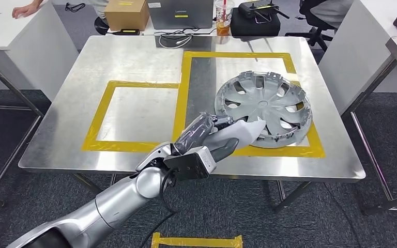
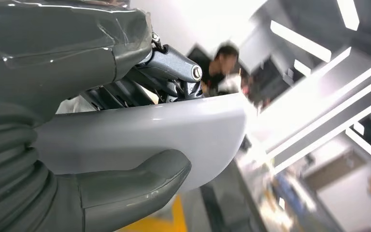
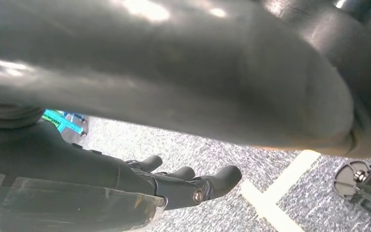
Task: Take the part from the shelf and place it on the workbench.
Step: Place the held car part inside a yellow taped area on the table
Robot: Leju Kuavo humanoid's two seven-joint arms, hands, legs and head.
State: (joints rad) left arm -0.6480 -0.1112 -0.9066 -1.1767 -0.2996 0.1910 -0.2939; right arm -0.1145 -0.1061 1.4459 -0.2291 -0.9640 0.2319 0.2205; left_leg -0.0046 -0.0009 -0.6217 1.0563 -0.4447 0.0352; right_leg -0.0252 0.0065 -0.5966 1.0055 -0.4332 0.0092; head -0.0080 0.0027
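White part (image 1: 245,132) is pinched by left robot hand (image 1: 214,137) over the surface (image 1: 134,67) w/ hubcap (image 1: 263,108) just beside; a collision is risked.

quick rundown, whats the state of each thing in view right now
left hand: holds the white part, thumb under, fingers over
white part: held over the workbench's near edge, beside the hubcap
hubcap: lying flat on the workbench, overlapping the yellow tape
right hand: hanging over the floor, fingers apart, holding nothing
workbench: standing, two yellow taped squares on top
drink cup: upright with a straw
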